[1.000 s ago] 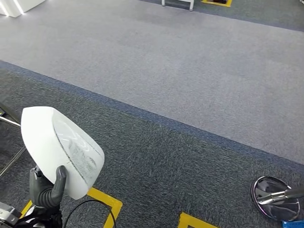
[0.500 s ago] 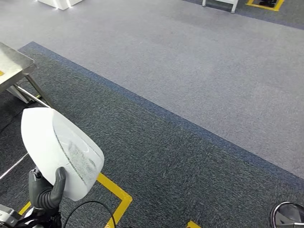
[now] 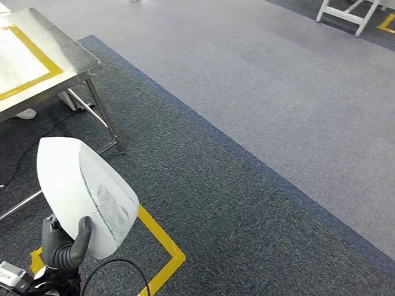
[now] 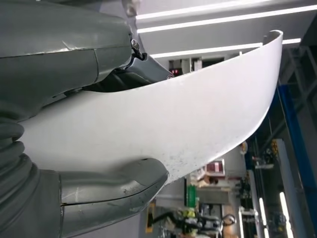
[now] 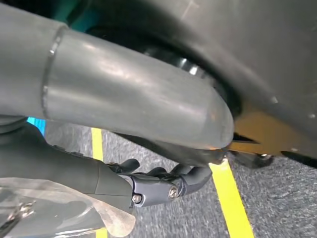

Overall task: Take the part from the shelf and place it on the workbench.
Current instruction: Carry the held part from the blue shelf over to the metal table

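Observation:
In the head view my left hand (image 3: 63,246) grips a white curved shell part (image 3: 79,191) from below, low at the left, and holds it upright above the dark carpet. The left wrist view has the same part (image 4: 186,124) pinched between the thumb (image 4: 112,186) and the fingers behind it. A steel workbench (image 3: 70,58) with a yellow taped rectangle stands at the far left, ahead of the part. My right hand (image 5: 157,186) hangs over the floor with its dark fingers loosely extended and nothing in them.
The workbench's slanted steel legs (image 3: 105,117) reach the dark carpet. Yellow floor tape (image 3: 160,246) forms a corner just right of the part. A lighter grey carpet band (image 3: 279,92) crosses beyond. A white frame (image 3: 344,15) stands far right. A black cable (image 3: 116,268) loops by my wrist.
The camera has swung left: the workbench has come into the picture at the left and a round shiny object at the lower right has gone. The part stays in my left hand.

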